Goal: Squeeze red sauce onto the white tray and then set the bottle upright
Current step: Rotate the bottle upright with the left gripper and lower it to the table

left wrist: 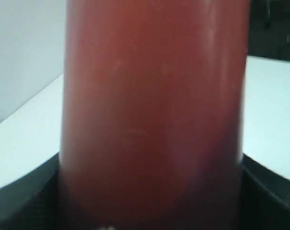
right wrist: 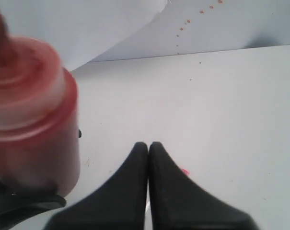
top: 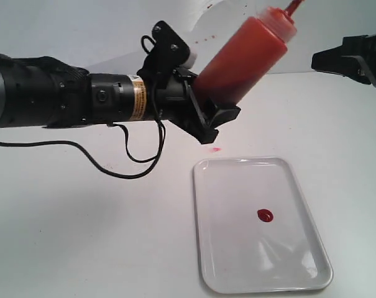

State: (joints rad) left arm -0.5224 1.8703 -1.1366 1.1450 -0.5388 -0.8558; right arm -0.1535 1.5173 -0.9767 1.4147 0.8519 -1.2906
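L gripper point(top: 207, 99) is clamped on the bottle point(top: 247, 53) at its lower half. We see it held in the air, tilted, nozzle up & to the right, above the table point(top: 82, 236) just behind the tray's far-left corner. Tray point(top: 225, 248) lies flat, front right, w/ one round sauce blob point(top: 265, 215) near its middle. R gripper point(top: 317, 61) hangs far right, jaws together, holding nothing, apart from the bottle.

- The left arm point(top: 63, 93) reached in level from the left side, and the left claw point(top: 205, 102) was clamped around the base of the tilted bottle point(top: 250, 56).
- The right claw point(top: 321, 60) hung apart, its fingers point(right wrist: 135, 163) pressed together.
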